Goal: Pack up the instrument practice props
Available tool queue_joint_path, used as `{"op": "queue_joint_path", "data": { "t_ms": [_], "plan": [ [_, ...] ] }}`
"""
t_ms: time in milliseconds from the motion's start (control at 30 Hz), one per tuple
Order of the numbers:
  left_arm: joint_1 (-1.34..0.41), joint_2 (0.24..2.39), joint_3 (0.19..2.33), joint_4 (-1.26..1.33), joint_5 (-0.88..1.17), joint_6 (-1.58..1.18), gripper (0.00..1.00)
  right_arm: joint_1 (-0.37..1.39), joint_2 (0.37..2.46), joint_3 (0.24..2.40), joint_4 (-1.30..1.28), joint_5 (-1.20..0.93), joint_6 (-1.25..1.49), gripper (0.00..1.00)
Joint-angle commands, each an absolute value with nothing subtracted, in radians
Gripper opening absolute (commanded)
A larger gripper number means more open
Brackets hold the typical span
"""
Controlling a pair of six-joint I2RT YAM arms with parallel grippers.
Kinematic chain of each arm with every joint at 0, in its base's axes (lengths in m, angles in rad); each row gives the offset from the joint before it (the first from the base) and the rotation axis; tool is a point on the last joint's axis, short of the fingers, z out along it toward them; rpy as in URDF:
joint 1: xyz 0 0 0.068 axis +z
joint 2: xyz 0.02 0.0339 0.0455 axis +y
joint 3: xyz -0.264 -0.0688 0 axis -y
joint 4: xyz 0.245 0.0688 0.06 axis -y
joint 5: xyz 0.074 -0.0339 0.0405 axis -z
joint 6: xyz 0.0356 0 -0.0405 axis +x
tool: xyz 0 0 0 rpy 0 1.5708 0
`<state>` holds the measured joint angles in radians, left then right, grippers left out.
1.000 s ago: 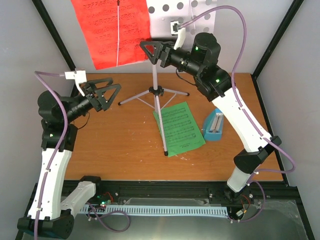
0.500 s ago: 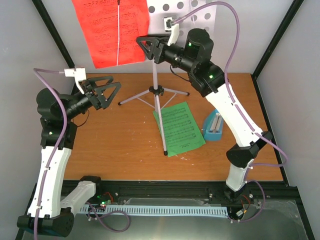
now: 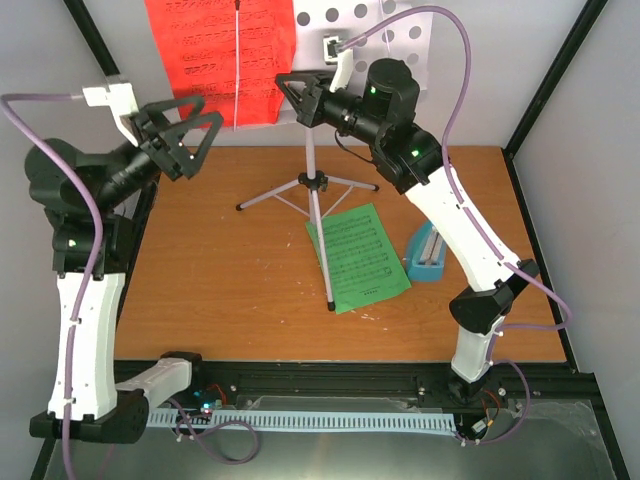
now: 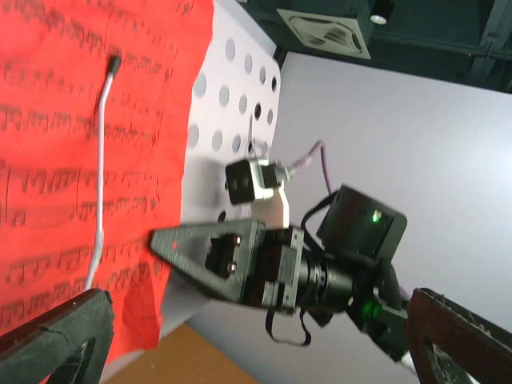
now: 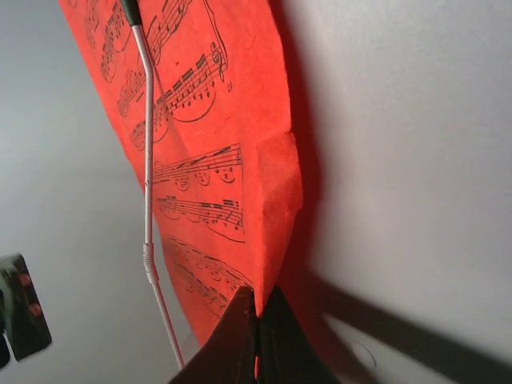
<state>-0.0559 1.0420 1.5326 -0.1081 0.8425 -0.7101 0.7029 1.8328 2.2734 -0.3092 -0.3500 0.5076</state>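
Observation:
The red music sheet point(image 3: 215, 60) hangs on the white hole-punched music stand point(image 3: 365, 20), held under a thin white wire point(image 5: 148, 200); the silver tripod legs point(image 3: 312, 190) stand on the table. My right gripper point(image 3: 286, 88) is shut on the red sheet's point(image 5: 200, 120) lower right corner, its tips point(image 5: 258, 302) pinching the folded edge. My left gripper point(image 3: 188, 128) is open and raised, just left of and below the sheet, holding nothing. A green music sheet point(image 3: 360, 255) lies flat by the tripod. The blue metronome point(image 3: 428, 255) sits to its right, partly behind my right arm.
The wooden table point(image 3: 230, 280) is framed by black posts and grey walls. In the left wrist view the red sheet point(image 4: 64, 160), the stand point(image 4: 232, 96) and my right gripper point(image 4: 172, 244) lie ahead between my open left fingers point(image 4: 56, 336).
My right gripper has closed on the red sheet's lower corner. My left arm has lifted and swung up and left, nearer the sheet, still open.

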Motion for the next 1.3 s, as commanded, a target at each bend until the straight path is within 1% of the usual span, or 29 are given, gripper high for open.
{"op": "queue_joint_path", "data": {
  "t_ms": [0,133,167,267,367,500,700,1033,1267],
  "plan": [
    [-0.050,1.126,1.671,-0.181,0.789,-0.717,0.99,0.717,1.836,2.286,-0.267,-0.338,0.519,0.03],
    [-0.051,1.217,1.719,-0.123,0.857,-0.750,0.87,0.720,1.829,2.271,-0.256,-0.331,0.518,0.03],
    [-0.051,1.232,1.719,-0.107,0.862,-0.758,0.82,0.721,1.829,2.270,-0.255,-0.332,0.518,0.03],
    [-0.051,1.246,1.726,-0.093,0.839,-0.749,0.70,0.722,1.829,2.268,-0.250,-0.333,0.517,0.03],
    [-0.051,1.267,1.749,-0.107,0.813,-0.733,0.63,0.725,1.832,2.269,-0.247,-0.334,0.516,0.03],
    [-0.051,1.292,1.759,-0.108,0.809,-0.742,0.49,0.727,1.833,2.270,-0.247,-0.329,0.513,0.03],
    [-0.063,1.315,1.766,-0.072,0.810,-0.769,0.45,0.732,1.840,2.269,-0.247,-0.328,0.513,0.03],
    [-0.164,1.402,1.845,-0.116,0.749,-0.711,0.43,0.735,1.838,2.267,-0.250,-0.328,0.507,0.03],
    [-0.173,1.409,1.844,-0.099,0.738,-0.712,0.30,0.736,1.835,2.269,-0.255,-0.328,0.500,0.03]
  ]
}}
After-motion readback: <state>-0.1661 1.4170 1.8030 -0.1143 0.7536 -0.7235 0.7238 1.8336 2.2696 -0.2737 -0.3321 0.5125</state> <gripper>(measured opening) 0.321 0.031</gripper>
